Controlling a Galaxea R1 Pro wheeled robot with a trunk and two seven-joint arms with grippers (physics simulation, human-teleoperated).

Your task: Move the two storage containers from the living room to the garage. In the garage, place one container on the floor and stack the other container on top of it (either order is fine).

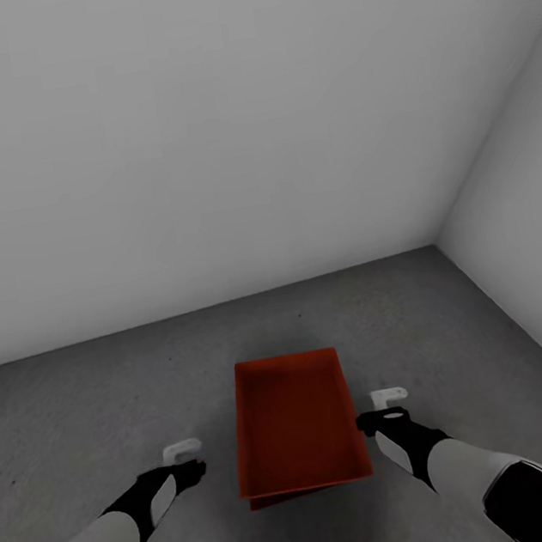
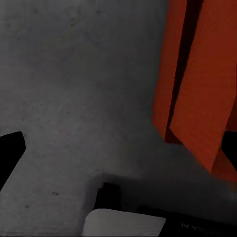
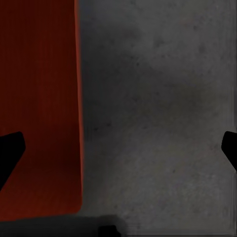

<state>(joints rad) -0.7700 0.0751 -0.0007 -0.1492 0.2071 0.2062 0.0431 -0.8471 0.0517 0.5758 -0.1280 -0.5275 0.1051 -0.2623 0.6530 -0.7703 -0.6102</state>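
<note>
Now looking down into a corner of the garage, seeing plain white walls [image 1: 200,143] meeting the floor [image 1: 82,403], dark grey and speckled. Spotting the two storage containers dead centre, already stacked: the top container [image 1: 295,419] sitting open side up, orange-red and rectangular, and the lower container [image 1: 283,498] peeking out as a thin sliver under its near edge, turned slightly askew. Resting on the concrete, well short of the back wall and well apart from the side wall [image 1: 525,224] on the right.

Watching the left gripper [image 1: 188,461] hovering low over the floor, off to the left of the stack with a clear strip of concrete between. Holding nothing, and standing wide: in the left wrist view catching a dark fingertip [image 2: 10,153] right at each side edge, with bare floor ahead and the stack's orange walls off to one side.

Checking the right gripper [image 1: 380,408] just beside the top container's right wall, too close to say whether touching or a hair apart. Also spread wide and carrying nothing: in the right wrist view seeing one fingertip [image 3: 10,148] over the ribbed orange surface, its partner at the far edge over bare concrete.
</note>
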